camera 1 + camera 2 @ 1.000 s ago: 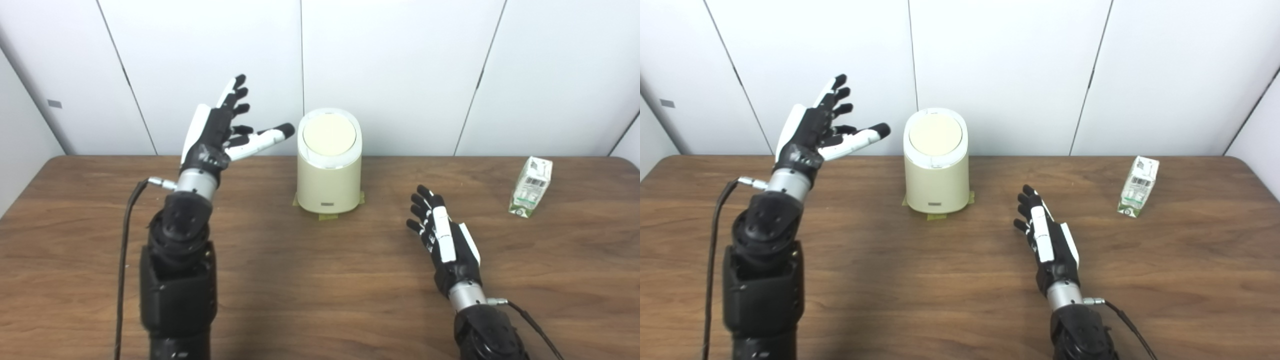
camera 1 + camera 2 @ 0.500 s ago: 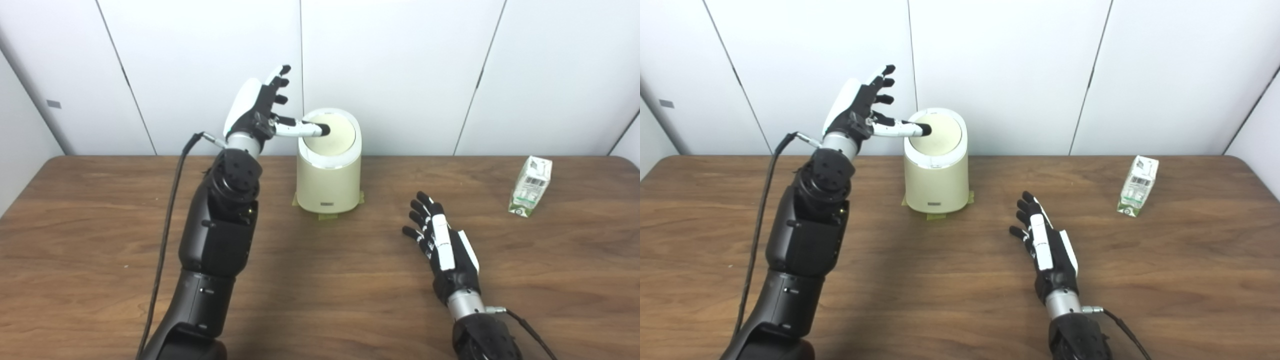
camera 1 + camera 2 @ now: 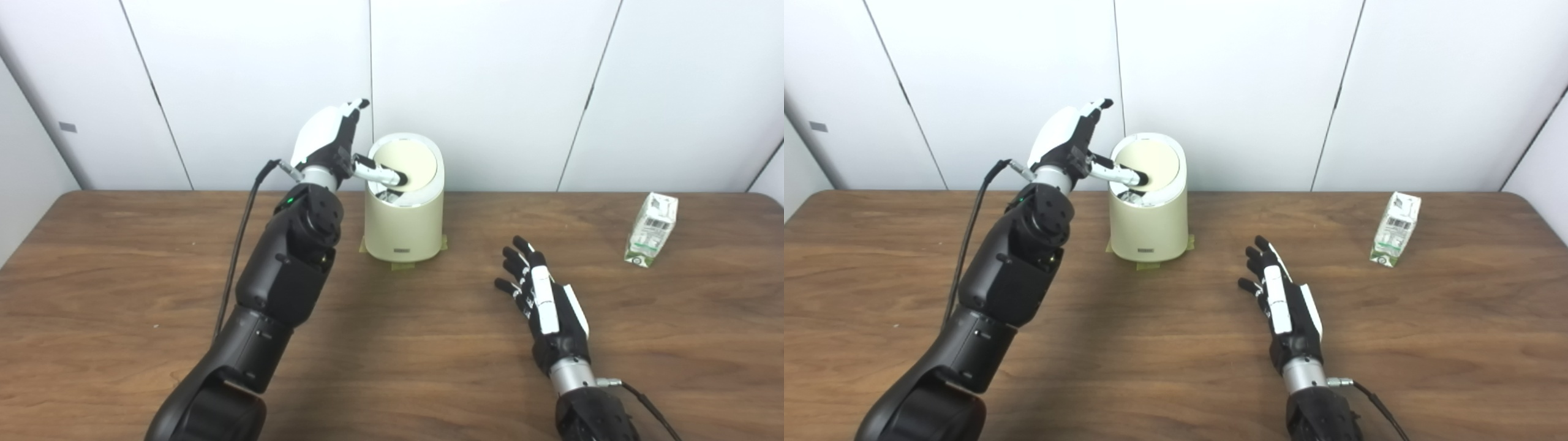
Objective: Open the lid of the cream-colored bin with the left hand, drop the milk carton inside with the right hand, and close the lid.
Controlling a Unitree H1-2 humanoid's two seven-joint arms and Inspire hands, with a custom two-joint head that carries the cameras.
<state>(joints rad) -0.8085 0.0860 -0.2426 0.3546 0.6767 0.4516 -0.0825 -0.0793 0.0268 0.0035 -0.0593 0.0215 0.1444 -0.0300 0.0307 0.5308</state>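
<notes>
The cream-colored bin [image 3: 403,220] stands at the back middle of the table on tape patches. Its round lid [image 3: 411,168] is tipped, front edge pushed down, and a dark gap shows at the front. My left hand [image 3: 334,144] is at the bin's upper left, fingers apart, with its thumb [image 3: 383,176] pressing on the lid's front part. The milk carton [image 3: 650,229] stands upright at the far right, alone. My right hand [image 3: 545,300] is held open above the table, right of the bin and well left of the carton.
A wooden table [image 3: 392,367] fills the lower view, with white wall panels [image 3: 490,73] close behind the bin. A black cable [image 3: 242,214] hangs from my left wrist.
My left hand swung right from the bin's left side onto its top; its thumb has pushed the lid's front down, tilting it open. The right hand barely shifted.
</notes>
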